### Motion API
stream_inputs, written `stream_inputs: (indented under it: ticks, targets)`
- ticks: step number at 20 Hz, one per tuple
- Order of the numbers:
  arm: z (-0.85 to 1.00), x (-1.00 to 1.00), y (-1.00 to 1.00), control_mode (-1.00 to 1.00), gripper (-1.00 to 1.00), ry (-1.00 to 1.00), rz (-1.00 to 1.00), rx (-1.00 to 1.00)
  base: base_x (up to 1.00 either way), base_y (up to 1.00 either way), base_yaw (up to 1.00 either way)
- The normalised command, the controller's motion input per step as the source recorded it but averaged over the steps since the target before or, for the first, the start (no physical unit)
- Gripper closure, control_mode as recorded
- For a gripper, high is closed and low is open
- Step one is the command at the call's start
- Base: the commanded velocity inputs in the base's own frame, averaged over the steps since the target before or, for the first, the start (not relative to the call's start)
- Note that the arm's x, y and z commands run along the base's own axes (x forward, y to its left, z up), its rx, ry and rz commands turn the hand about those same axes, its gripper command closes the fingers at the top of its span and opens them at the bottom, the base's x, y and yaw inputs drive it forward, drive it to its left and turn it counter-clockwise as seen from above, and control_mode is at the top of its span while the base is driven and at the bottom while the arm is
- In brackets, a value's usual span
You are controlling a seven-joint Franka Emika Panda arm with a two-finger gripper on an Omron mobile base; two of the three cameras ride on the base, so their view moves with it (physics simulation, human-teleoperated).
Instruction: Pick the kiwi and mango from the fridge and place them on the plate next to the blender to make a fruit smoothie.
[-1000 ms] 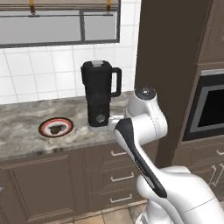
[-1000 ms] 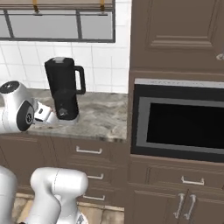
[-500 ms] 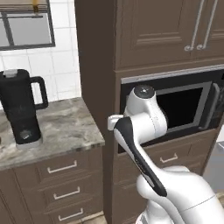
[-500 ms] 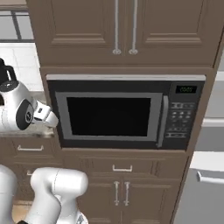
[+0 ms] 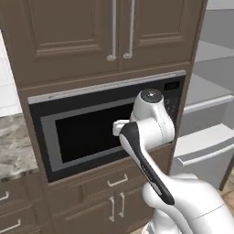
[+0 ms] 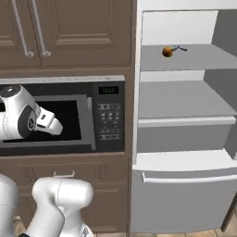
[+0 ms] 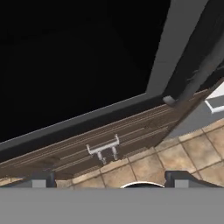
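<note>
The task is only beginning: the mango (image 6: 167, 52) is lying on the upper shelf of the open fridge (image 6: 185, 99), not yet picked. The gripper (image 7: 111, 177), jaws wide and holding nothing, is facing the microwave (image 5: 98, 128).

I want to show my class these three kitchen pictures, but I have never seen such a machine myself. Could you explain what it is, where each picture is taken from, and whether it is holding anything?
All of it is computer-rendered. The white shape is a robot arm on a driving base. Two cameras ride on that base behind the arm, one on its left, one on its right. The third sits on the hand; the two dark fingertips at the bottom belong to the gripper, which is open and holds nothing. The arm faces a black-fronted microwave set in brown cabinets. To the right stands the open fridge, with a small orange mango on an upper shelf.
</note>
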Motion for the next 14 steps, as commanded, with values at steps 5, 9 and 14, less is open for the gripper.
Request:
stream_inputs:
  ticks: [5, 9, 14]
  targets:
    - [0.0, 0.0, 0.0, 1.0, -1.0, 0.0, 0.0, 0.0, 0.03, -1.0, -0.09]
    - [0.0, 0.0, 0.0, 1.0, -1.0, 0.0, 0.0, 0.0, 0.56, -1.0, -0.01]
    - [0.0, 0.0, 0.0, 1.0, -1.0, 0.0, 0.0, 0.0, 0.85, -1.0, 0.1]
